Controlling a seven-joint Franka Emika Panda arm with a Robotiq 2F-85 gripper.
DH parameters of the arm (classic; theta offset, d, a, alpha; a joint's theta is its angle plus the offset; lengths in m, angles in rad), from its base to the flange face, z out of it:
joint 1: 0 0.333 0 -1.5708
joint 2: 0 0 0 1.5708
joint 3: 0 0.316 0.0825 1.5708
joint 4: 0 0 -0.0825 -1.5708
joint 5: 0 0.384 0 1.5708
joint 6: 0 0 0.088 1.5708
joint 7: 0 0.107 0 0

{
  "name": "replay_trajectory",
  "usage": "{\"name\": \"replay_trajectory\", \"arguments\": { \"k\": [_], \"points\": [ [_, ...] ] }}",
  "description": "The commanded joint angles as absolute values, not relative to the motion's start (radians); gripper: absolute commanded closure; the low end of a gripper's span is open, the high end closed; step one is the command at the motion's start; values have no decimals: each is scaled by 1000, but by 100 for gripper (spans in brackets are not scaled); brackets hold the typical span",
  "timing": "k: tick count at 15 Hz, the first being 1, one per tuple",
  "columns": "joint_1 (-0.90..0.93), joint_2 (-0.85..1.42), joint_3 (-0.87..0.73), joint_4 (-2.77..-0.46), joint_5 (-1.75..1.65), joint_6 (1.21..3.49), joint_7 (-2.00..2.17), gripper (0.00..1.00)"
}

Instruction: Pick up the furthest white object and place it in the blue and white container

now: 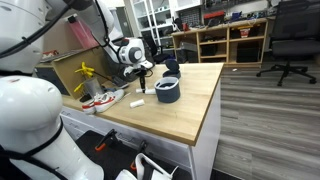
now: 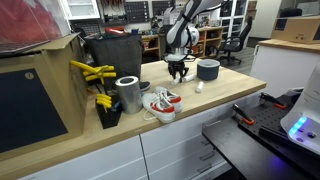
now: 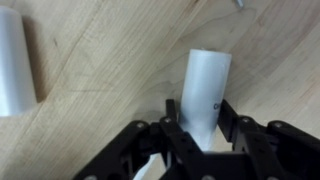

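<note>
My gripper [image 3: 197, 125] is closing on a white cylinder [image 3: 205, 85] with dark print on its side; the fingers are still half open around it over the wooden table [image 1: 185, 115]. In both exterior views the gripper [image 1: 143, 78] [image 2: 180, 72] hangs just above the table, beside the blue and white container [image 1: 167, 92] [image 2: 208, 69]. A second white cylinder [image 3: 14, 62] lies on the table at the wrist view's left edge, and it also shows in both exterior views [image 1: 136, 102] [image 2: 197, 86].
A red-and-white shoe [image 1: 100, 100] [image 2: 160, 103] lies near the table's end. A metal can [image 2: 128, 93], yellow tools [image 2: 93, 72] and a dark box [image 2: 115, 48] stand beside it. The table's edge [image 1: 205, 125] drops to the floor.
</note>
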State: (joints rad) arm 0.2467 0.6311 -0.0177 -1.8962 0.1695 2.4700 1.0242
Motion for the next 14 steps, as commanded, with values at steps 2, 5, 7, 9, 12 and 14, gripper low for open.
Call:
{"name": "replay_trajectory", "arguments": {
  "k": [2,5,7,9,12,14],
  "points": [
    [242,577,-4,-1908,176,2474,1028,91],
    [202,494,34,-1919,221,2435,973,95],
    [172,423,50,-1915,231,2359,912,93],
    [125,351,65,-1895,248,2192,817,93],
    [84,262,32,-1854,211,1943,730,93],
    [63,227,5,-1815,156,1800,665,93]
  ]
}}
